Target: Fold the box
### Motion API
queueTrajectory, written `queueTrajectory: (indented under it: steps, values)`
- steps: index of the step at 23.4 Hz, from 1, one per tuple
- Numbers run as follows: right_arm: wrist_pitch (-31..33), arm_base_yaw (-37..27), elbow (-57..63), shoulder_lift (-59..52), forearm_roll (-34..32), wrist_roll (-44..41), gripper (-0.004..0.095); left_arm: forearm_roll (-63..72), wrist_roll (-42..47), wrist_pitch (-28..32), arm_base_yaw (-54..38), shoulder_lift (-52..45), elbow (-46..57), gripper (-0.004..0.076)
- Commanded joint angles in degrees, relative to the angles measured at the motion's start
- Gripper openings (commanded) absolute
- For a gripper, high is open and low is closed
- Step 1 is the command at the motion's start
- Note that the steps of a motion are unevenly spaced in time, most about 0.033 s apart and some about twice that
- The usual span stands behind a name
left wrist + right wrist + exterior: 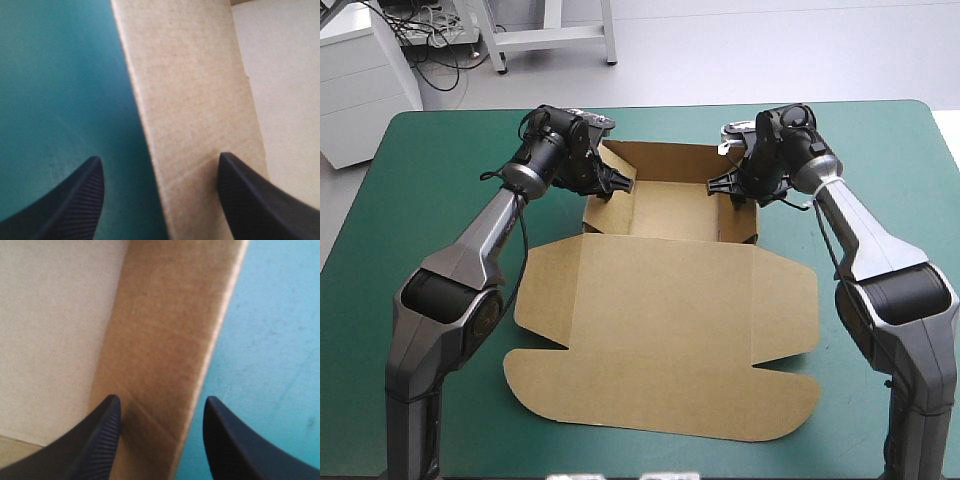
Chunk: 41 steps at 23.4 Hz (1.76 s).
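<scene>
Closest to me the box point(665, 290) lies on the teal-green surface point(420, 180) with its lid point(665, 340) flat: a wide sheet of brown board, matte, faintly ribbed, with a rounded lip at the near edge and a short wing at each side. Beyond the lid the tray point(670, 205) is already up, a shallow rectangle with thin upright walls and a bare floor. The arms meet it there, one to a side. The left gripper point(618, 182) is spread and stands astride the left wall point(603, 212). In its wrist view the gripper point(160, 200) has that wall point(190, 100) running straight ahead between its fingers, with surface beside the outer finger and pale tray floor beside the inner one. The right gripper point(725, 185) mirrors it over the right wall point(742, 215), also spread. Seen from its wrist point(162, 440), the wall point(165, 340) lies lengthwise ahead between the ribbed black fingers. Whether any finger actually touches board I can't tell. Each wall's long axis runs away from its gripper, so I'd judge a plain squeeze would catch it, each arm being nearer its own side. Farthest off, the back wall point(665, 150) stands behind both grippers.
</scene>
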<state>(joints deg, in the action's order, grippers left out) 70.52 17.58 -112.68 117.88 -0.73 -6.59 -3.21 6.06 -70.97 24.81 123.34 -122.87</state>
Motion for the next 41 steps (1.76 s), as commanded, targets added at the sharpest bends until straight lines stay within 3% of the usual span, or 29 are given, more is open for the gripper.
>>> queueTrajectory:
  steps: [1, 20, 24, 27, 31, 41]
  values:
    - [0.93, 0.1, -2.62, -5.58, -1.11, 0.63, 0.054, -0.71, 0.0, -2.98, -0.12, -5.62, -1.17, 0.0484]
    - [0.93, 0.1, -3.83, -19.97, 1.28, 0.86, 0.0542, -2.9, -5.01, -3.38, 0.77, -30.28, 1.07, 0.0476]
    - [0.93, 0.1, -3.32, -20.52, 1.04, 1.29, 0.0542, -5.44, -6.06, -2.92, 0.77, -42.41, 16.37, 0.0469]
    - [0.93, 0.1, -1.75, -20.26, 0.73, 2.78, 0.0549, -5.44, -6.06, 0.67, 0.77, -53.54, 29.11, 0.0457]
    - [0.93, 0.1, -0.3, -18.56, 0.73, 3.22, 0.0747, -4.1, -4.17, 1.08, 0.77, -66.77, 45.42, 0.0457]
    - [0.93, 0.1, -0.17, -11.17, 0.73, 0.83, 0.0738, -3.91, -1.95, -1.42, 0.77, -83.13, 59.74, 0.0438]
